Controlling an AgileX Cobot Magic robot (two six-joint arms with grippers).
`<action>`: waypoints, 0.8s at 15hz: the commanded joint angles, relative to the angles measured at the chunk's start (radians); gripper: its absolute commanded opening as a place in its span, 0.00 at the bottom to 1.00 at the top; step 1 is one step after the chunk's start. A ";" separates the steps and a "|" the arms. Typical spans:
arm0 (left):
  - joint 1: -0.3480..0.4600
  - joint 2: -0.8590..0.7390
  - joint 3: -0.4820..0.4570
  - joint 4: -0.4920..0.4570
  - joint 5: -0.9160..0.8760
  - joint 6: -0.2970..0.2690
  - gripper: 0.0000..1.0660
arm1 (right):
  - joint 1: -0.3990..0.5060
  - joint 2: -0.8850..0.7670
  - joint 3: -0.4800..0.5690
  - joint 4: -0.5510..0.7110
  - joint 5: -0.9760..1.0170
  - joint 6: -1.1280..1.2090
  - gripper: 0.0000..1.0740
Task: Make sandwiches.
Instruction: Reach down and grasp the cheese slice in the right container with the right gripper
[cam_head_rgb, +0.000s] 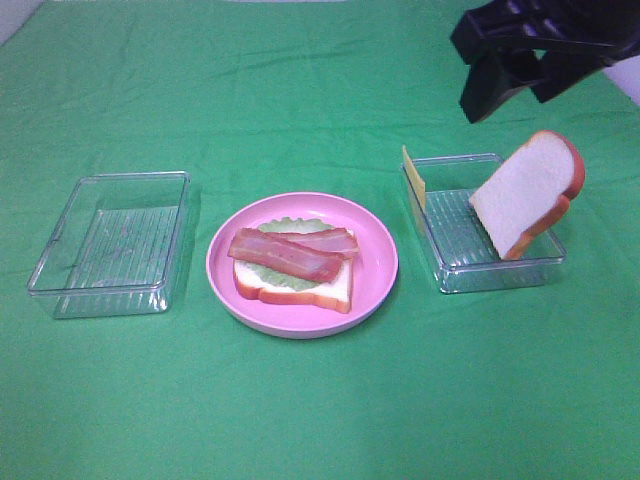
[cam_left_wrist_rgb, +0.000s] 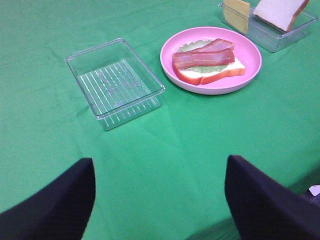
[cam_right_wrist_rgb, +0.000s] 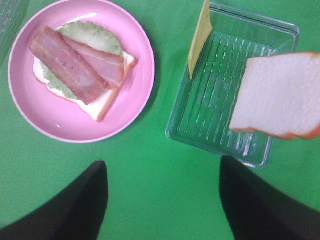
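Observation:
A half-built sandwich (cam_head_rgb: 300, 285) lies on the pink plate (cam_head_rgb: 378, 265): one bread slice at the bottom, pale lettuce (cam_right_wrist_rgb: 95, 35) on it, two bacon strips (cam_head_rgb: 290, 255) on top. A second bread slice (cam_head_rgb: 525, 190) leans tilted against the right end of the right clear tray (cam_head_rgb: 500, 278). The yellow cheese square (cam_head_rgb: 414, 178) stands on edge against that tray's left wall. My right gripper (cam_head_rgb: 508, 95) hovers open above and behind that tray, empty; in the right wrist view its fingers (cam_right_wrist_rgb: 65, 210) frame bare cloth. My left gripper (cam_left_wrist_rgb: 160, 200) is open and empty, well short of the plate (cam_left_wrist_rgb: 250, 55).
An empty clear tray (cam_head_rgb: 110, 300) sits left of the plate, also seen in the left wrist view as the empty tray (cam_left_wrist_rgb: 115, 80). A green cloth (cam_head_rgb: 320, 420) covers the table. The cloth's edge shows at the lower right of the left wrist view.

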 joint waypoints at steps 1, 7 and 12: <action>-0.001 -0.015 0.004 0.002 -0.013 -0.005 0.66 | -0.003 0.162 -0.126 -0.010 0.008 0.005 0.56; -0.001 -0.015 0.004 0.002 -0.013 -0.005 0.66 | -0.006 0.504 -0.423 0.000 0.116 0.005 0.56; -0.001 -0.015 0.004 0.002 -0.013 -0.005 0.66 | -0.087 0.744 -0.682 0.181 0.265 0.009 0.55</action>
